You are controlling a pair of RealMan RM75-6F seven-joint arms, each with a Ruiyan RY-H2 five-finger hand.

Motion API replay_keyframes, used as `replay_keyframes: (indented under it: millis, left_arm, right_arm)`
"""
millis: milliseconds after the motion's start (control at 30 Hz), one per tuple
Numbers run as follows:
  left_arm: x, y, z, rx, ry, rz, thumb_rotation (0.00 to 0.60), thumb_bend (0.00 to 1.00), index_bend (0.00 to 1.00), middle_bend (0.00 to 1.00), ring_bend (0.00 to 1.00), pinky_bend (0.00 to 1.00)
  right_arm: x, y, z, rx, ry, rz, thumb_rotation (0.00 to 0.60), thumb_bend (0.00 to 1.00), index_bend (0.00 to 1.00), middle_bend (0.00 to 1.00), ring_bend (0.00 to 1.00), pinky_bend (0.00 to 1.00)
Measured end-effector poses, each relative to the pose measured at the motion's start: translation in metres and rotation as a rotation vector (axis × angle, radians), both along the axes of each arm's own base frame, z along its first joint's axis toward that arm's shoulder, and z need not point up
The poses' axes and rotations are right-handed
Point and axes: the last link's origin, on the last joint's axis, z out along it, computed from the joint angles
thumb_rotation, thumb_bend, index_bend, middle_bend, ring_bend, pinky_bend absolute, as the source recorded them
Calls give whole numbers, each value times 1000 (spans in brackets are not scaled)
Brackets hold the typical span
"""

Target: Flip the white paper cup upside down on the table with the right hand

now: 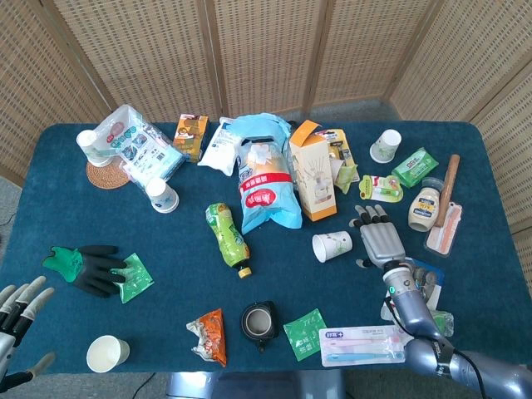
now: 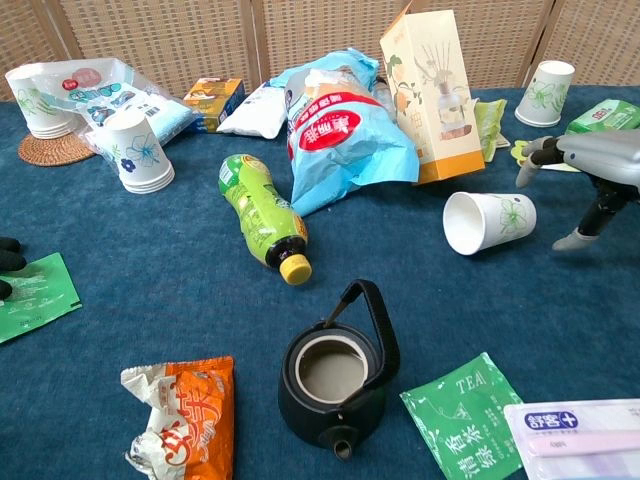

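Green sachet (image 2: 466, 416) near front of worktop (image 2: 150, 270) reads "TEA" with Chinese characters; other print too small to read; white paper cup (image 2: 489, 221) lies on its side at right centre, mouth facing left; right robot hand (image 1: 381, 241) just right of cup, apart from it, released, fingers spread; left robot hand (image 1: 18, 303) at near-left edge, also released.

white paper cup (image 2: 490, 222) lies on its side, mouth facing left | right hand (image 2: 592, 166) just beside it, fingers apart, holding nothing | black teapot (image 2: 335, 378) nearer the camera
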Motion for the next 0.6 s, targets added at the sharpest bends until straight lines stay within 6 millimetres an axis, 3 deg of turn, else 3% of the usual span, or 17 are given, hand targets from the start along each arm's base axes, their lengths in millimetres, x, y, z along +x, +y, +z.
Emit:
replay_keyframes:
  millis: [600]
  left_arm:
    - [0,1,-1,-5,4,1,600,272,0,0,0,0]
  right_arm:
    - [9,-3,-4,15,-139,-80,600,152,290,0,0,0]
